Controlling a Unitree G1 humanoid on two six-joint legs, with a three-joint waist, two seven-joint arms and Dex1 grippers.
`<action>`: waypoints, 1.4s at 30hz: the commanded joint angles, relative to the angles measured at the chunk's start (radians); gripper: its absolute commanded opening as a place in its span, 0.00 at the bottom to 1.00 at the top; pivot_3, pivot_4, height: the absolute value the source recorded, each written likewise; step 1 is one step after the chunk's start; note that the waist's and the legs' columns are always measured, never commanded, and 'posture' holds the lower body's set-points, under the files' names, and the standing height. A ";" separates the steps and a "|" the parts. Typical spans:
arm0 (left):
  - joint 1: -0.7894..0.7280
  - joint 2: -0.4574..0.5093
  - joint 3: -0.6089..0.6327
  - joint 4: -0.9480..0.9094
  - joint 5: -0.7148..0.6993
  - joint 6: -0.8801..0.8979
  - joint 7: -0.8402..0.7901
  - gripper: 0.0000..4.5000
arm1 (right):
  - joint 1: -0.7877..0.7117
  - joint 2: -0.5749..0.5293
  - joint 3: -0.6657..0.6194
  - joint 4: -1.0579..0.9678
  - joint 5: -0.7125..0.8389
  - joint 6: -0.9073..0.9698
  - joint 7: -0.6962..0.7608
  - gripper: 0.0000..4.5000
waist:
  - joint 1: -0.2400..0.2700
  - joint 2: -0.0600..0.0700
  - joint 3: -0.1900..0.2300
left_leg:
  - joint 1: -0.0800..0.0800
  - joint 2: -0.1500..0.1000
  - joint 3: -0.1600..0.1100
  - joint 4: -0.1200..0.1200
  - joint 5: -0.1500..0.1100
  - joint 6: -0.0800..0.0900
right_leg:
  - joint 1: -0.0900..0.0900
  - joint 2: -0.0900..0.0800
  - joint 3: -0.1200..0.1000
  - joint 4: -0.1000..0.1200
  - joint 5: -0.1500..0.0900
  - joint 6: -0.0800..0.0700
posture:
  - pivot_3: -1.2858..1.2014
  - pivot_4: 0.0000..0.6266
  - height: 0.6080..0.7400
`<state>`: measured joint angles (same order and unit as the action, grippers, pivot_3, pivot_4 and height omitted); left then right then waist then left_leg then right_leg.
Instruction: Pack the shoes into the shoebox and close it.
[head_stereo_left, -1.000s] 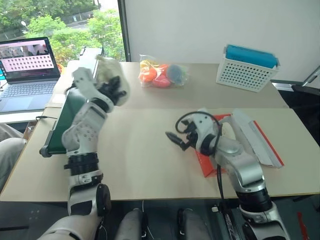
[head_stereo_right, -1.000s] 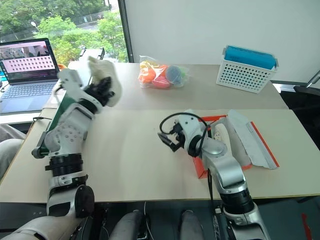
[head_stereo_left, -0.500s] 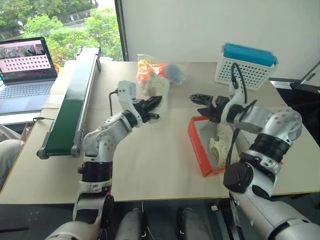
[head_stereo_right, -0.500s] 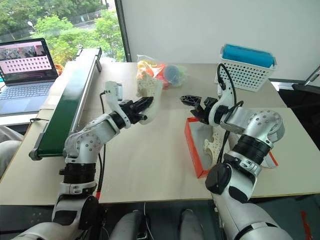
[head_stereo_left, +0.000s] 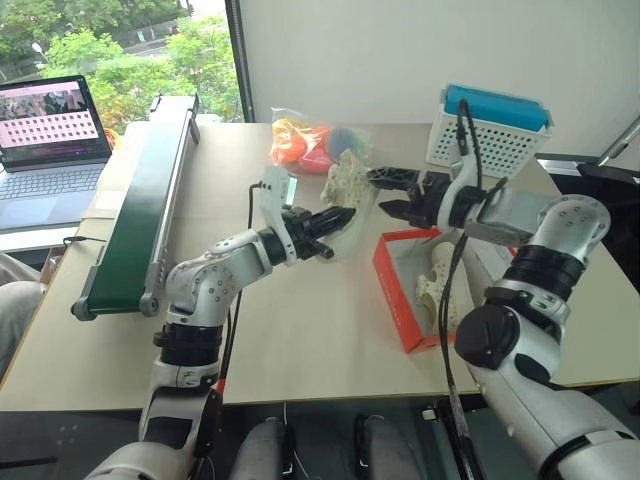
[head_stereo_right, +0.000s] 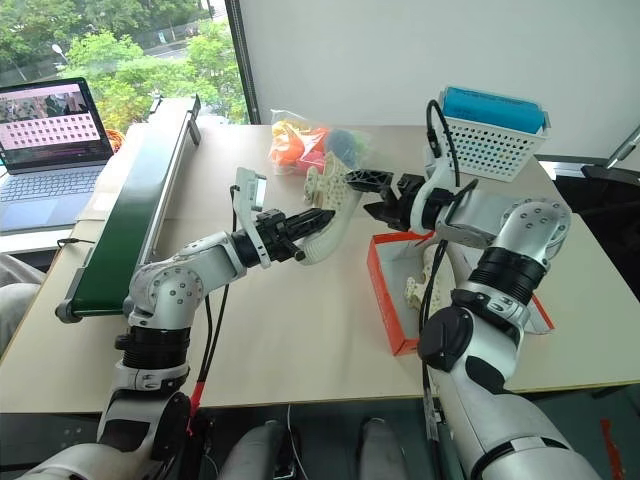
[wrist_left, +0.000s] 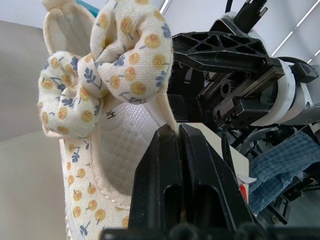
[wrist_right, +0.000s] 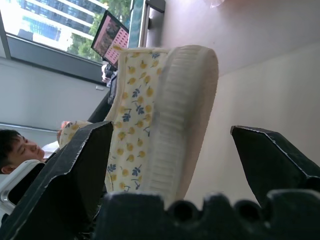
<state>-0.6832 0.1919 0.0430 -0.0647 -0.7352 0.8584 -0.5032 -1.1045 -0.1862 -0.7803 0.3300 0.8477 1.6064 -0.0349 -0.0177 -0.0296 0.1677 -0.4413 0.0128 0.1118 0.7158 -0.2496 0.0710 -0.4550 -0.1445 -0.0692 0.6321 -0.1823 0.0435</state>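
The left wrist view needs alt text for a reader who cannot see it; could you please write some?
The left gripper is shut on the edge of a cream shoe with a yellow floral print and a fabric bow, held above a beige table. Just beyond the shoe is the right gripper, black with a white wrist.

We see two arms in glossy silver-white shells, joined by black ribbed rings at the elbows and wrists — the left arm (head_stereo_left: 205, 290) shows rows of small perforations on its rounded joint cover. A black cable loops loose over the right arm (head_stereo_left: 530, 225). Each ends in a gripper of black angular fingers, the right gripper (head_stereo_left: 397, 192) showing open-lattice struts and exposed toothed gears.
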 joint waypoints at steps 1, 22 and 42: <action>-0.041 -0.011 -0.005 -0.040 -0.018 -0.006 -0.021 0.03 | 0.019 0.010 0.019 -0.047 0.041 0.008 -0.024 1.00 | 0.001 0.000 0.000 | 0.000 0.000 0.000 0.000 0.000 0.000 | 0.000 0.000 0.000 0.000 0.000 0.000 | 0.52 0.24 0.73; -0.026 0.005 -0.061 -0.046 0.055 -0.055 -0.041 0.00 | 0.001 0.034 -0.033 -0.097 -0.049 -0.002 -0.053 0.41 | 0.001 0.000 0.000 | 0.000 0.000 0.000 0.000 0.000 0.000 | 0.000 0.000 0.000 0.000 0.000 0.000 | 0.52 0.24 0.73; 0.034 0.090 -0.082 -0.159 0.160 -0.173 -0.110 0.43 | 0.038 0.002 -0.064 -0.227 -0.115 -0.181 -0.163 0.40 | 0.005 0.002 0.001 | 0.000 0.000 0.000 -0.001 0.000 0.000 | 0.000 0.000 0.000 -0.001 0.000 0.000 | 0.52 0.24 0.73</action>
<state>-0.6522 0.2696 -0.0685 -0.1711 -0.5532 0.6865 -0.6023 -1.0406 -0.1268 -0.8727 0.1532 0.7245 1.4592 -0.2209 -0.0129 -0.0279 0.1687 -0.4419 0.0127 0.1120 0.7150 -0.2494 0.0711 -0.4555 -0.1446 -0.0690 0.6311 -0.1824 0.0436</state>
